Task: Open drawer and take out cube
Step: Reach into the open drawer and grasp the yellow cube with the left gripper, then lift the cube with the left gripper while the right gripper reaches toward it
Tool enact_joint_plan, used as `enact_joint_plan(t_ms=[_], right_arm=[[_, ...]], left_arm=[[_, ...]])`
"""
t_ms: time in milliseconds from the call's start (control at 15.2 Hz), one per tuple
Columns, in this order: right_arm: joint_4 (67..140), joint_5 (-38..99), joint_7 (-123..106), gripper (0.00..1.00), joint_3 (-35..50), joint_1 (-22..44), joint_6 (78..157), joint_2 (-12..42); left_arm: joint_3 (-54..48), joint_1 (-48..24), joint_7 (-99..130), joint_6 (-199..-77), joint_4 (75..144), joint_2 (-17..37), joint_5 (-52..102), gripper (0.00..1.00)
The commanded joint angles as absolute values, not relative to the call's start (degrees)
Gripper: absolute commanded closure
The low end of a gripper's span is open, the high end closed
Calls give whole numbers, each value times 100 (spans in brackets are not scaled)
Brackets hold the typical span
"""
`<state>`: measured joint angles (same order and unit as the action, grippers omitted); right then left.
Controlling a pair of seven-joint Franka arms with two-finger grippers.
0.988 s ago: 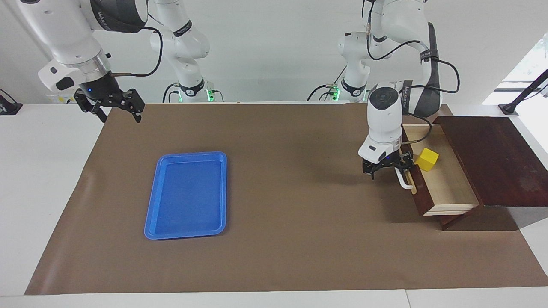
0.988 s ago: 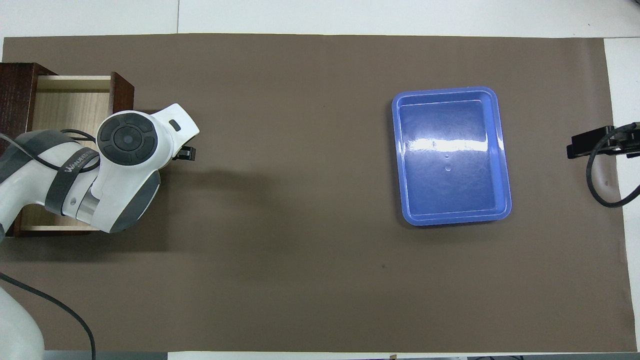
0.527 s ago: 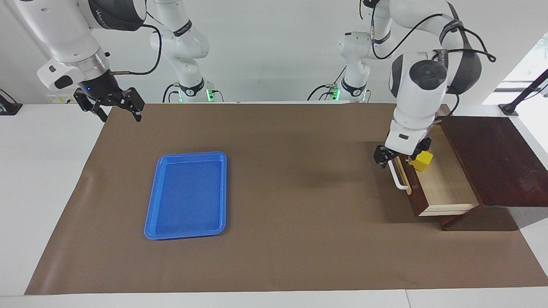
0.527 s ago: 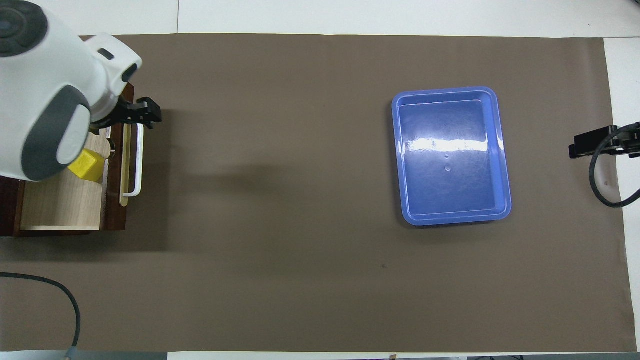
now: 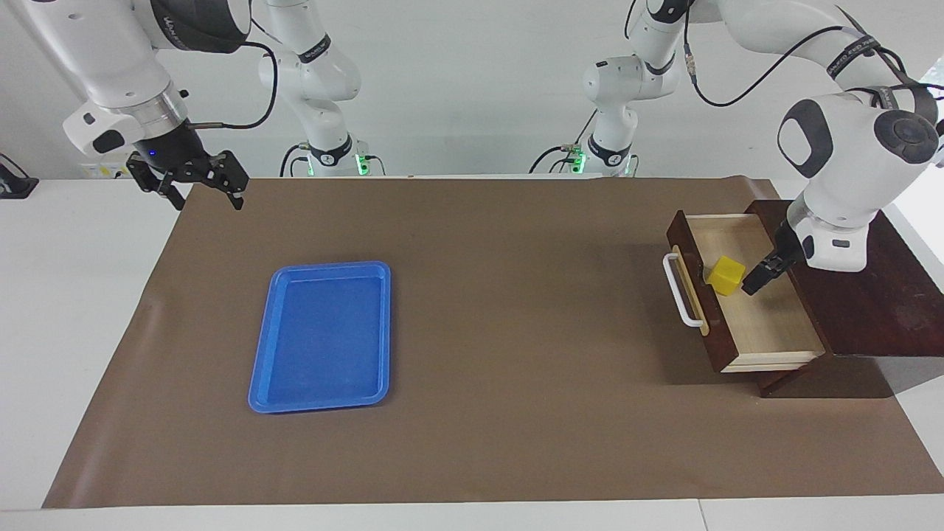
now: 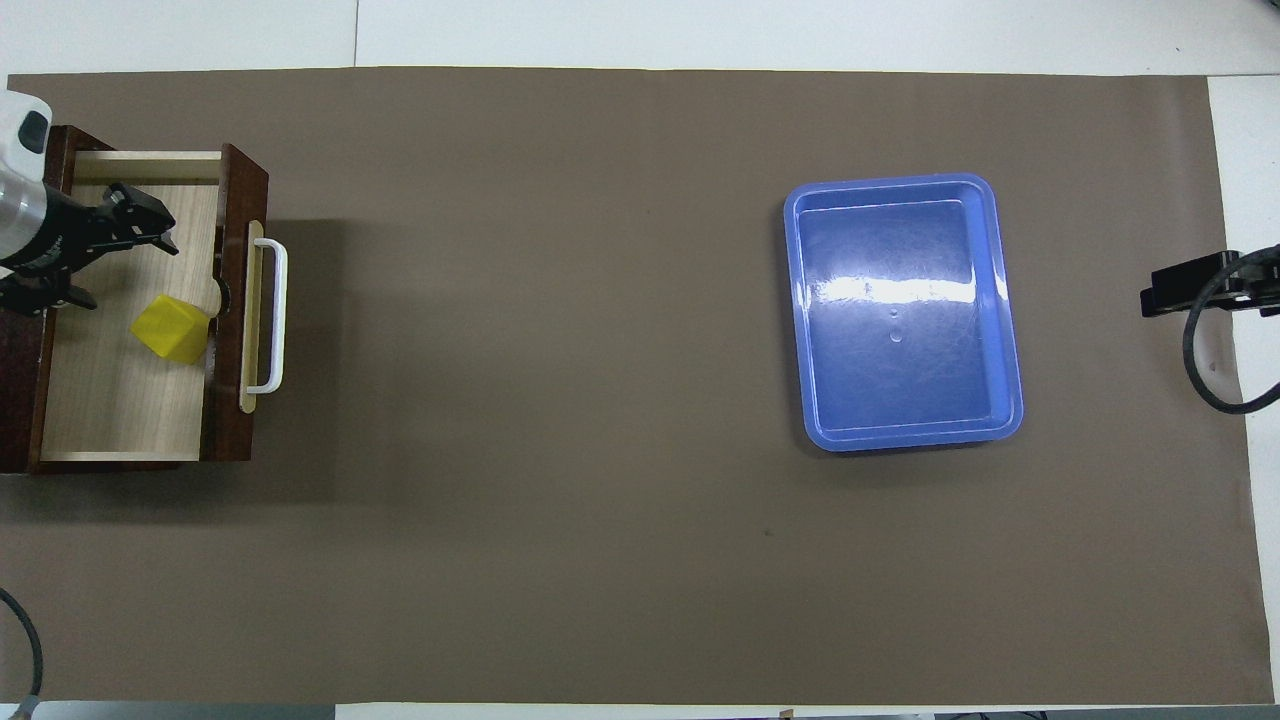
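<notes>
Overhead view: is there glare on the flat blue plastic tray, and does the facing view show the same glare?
Overhead view: a bright white band of glare crosses the flat blue plastic tray, nearer its end farther from the robots. Facing view: the tray looks evenly blue, without such a band.

tray: blue, flat, shallow, nothing in it; lies on the mat toward the right arm's end, long side running away from the robots
mat: brown sheet covering most of the surface
surface: white, showing around the mat's edges
</notes>
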<state>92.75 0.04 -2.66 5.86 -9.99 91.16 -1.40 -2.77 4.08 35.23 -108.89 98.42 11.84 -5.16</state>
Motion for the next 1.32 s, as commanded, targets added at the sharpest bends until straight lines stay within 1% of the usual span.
enact_joint_plan(t_ms=[0,132,263,329,395,461,527,593,658,790,988,1053,1119,1251], right_arm=[[9334,150,-369,0,589,-1107,9105,-211],[9343,150,-334,0,563,-1125,9123,-220],[9378,141,-325,0,562,-1125,9132,-246],[9378,141,-316,0,562,-1125,9141,-246],[9387,141,-316,0,562,-1125,9141,-246],[9387,141,-299,0,562,-1125,9149,-246],[9387,141,-273,0,562,-1125,9141,-246],[9387,141,-238,0,571,-1116,9149,-246],[9387,141,-229,0,571,-1099,9149,-246],[9448,149,-107,0,571,-1064,9176,-255],[9623,402,831,0,624,-1028,9280,-255],[9746,631,1253,0,633,-959,9386,-255],[9817,729,1753,0,642,-862,9413,-229],[9835,1001,2667,0,642,-599,9457,-36]], left_arm=[[-290,430,3998,-11626,11081,493,-457,0],[-290,431,3973,-11663,11241,422,-457,0],[-290,431,3999,-11715,11250,413,-457,0],[-290,431,4025,-11768,11224,430,-457,5],[-290,413,4095,-11821,11180,465,-457,33],[-290,422,4183,-11795,11127,475,-457,68],[-290,439,4166,-11786,11136,475,-457,94],[-290,457,4166,-11777,11118,475,-457,100],[-290,466,4166,-11708,11005,518,-457,100],[-290,448,4184,-11279,10436,754,-440,100],[-316,212,4437,-9893,8891,1194,-237,100],[-325,46,4787,-9522,8529,1230,-229,100],[-334,-139,5164,-9345,8386,1196,-229,100],[-325,-674,5928,-9142,8376,1143,-237,100]])
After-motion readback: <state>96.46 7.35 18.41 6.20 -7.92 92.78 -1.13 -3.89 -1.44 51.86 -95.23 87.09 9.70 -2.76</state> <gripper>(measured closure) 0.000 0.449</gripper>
